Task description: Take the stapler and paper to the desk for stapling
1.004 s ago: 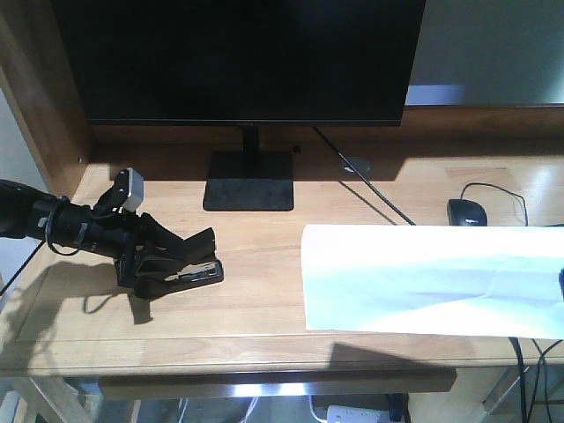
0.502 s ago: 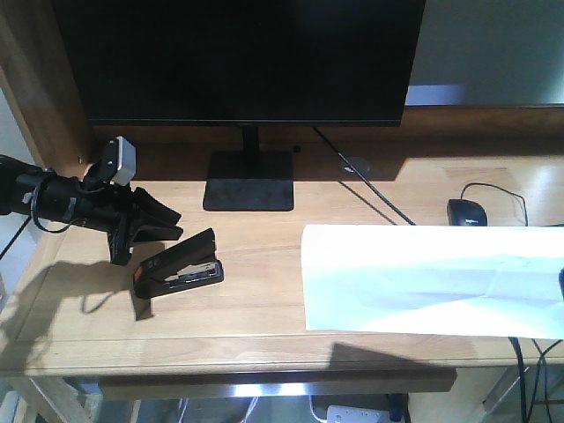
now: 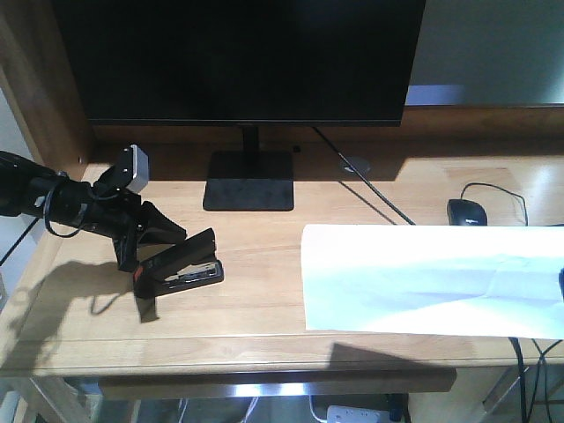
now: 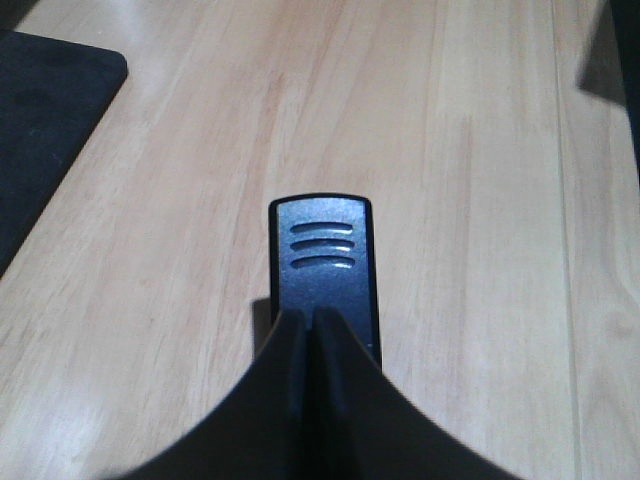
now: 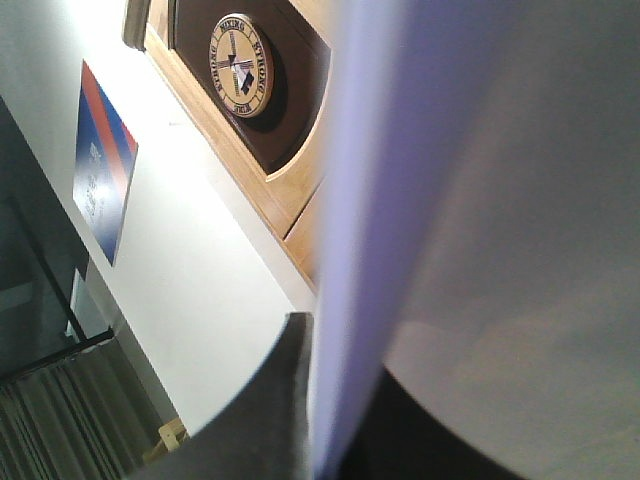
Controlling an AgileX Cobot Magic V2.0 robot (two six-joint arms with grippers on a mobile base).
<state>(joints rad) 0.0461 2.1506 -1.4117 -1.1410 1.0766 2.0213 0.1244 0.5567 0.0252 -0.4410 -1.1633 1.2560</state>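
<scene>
Left gripper hangs low, jaws closed, just behind the stapler.

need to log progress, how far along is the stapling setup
Done: small black stapler rests on the light-brown wooden desk. In hand: the right gripper pinches the plain white paper sheet, spread over the desk. The left gripper, jaws together, sits by the stapler. Remaining: releasing the sheet, stapling.
</scene>
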